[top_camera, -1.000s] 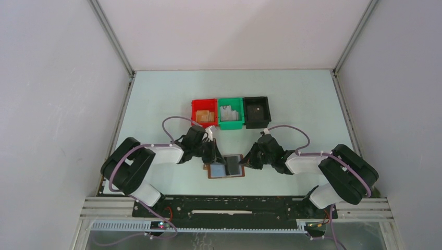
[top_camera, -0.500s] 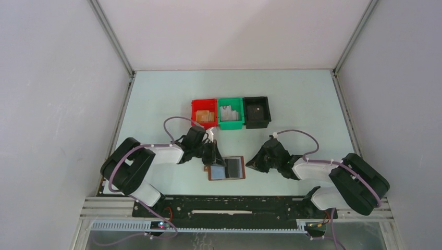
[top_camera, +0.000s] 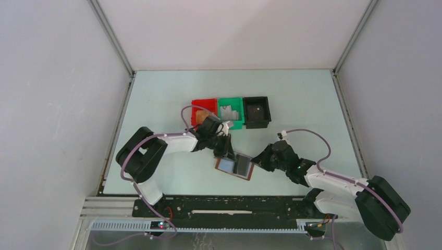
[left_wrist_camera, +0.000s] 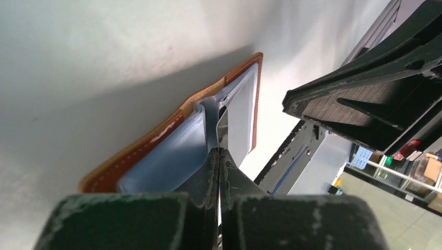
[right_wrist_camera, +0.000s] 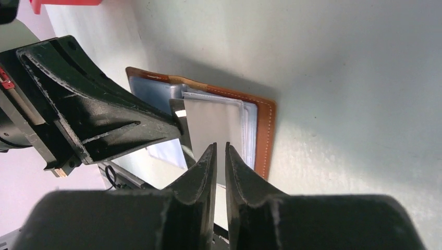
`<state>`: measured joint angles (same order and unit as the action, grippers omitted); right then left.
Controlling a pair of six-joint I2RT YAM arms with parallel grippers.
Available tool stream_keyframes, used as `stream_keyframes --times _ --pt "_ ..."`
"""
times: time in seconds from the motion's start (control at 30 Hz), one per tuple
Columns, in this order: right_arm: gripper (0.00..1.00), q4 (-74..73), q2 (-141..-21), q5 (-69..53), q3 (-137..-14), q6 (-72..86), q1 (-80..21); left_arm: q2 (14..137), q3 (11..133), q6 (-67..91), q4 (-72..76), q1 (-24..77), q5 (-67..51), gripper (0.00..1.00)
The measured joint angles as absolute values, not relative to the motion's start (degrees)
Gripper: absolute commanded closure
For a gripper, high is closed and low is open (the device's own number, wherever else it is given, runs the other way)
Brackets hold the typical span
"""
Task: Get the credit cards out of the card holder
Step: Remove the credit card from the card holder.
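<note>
Card holder [top_camera: 234, 166], brown leather with blue-grey pockets, is spread open and skewed near the middle of the worktop's [top_camera: 167, 99] near edge. We see one dark credit card [top_camera: 242, 164] on its right panel. We judge the card thin, stiff and slick, best nipped by an exposed edge; the leather looks limp. Our right hand [right_wrist_camera: 220, 150], fingers a slit apart and empty, sits at the holder's right edge. Our left hand [left_wrist_camera: 219, 156], fingers pressed together, pinches its middle fold. Farther off stand a red bin [top_camera: 204, 101], green bin [top_camera: 231, 126] and black bin [top_camera: 256, 99] on the pale matte worktop, with white walls [top_camera: 234, 31] around it.
</note>
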<state>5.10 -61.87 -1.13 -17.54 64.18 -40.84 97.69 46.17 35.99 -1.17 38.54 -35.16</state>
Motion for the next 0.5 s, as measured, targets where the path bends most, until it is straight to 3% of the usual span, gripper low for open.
stream_keyframes --times 0.1,0.23,0.33,0.5 --pt "0.78 3.1 -59.5 -0.2 -17.5 63.5 -40.6 98.4 49.0 35.1 -2.9 39.6 -34.8 0.83" --pt "0.77 0.5 -58.0 0.0 -17.5 62.8 -40.5 98.4 50.0 33.9 -5.2 39.9 -34.4 0.72" --pt "0.78 -0.1 -58.1 -0.1 -17.5 62.3 -40.5 98.4 50.0 33.6 -6.7 39.9 -34.0 0.65" --pt "0.79 0.6 -60.2 -1.3 -17.5 62.1 -40.6 98.4 49.9 34.0 -7.0 39.9 -33.2 0.65"
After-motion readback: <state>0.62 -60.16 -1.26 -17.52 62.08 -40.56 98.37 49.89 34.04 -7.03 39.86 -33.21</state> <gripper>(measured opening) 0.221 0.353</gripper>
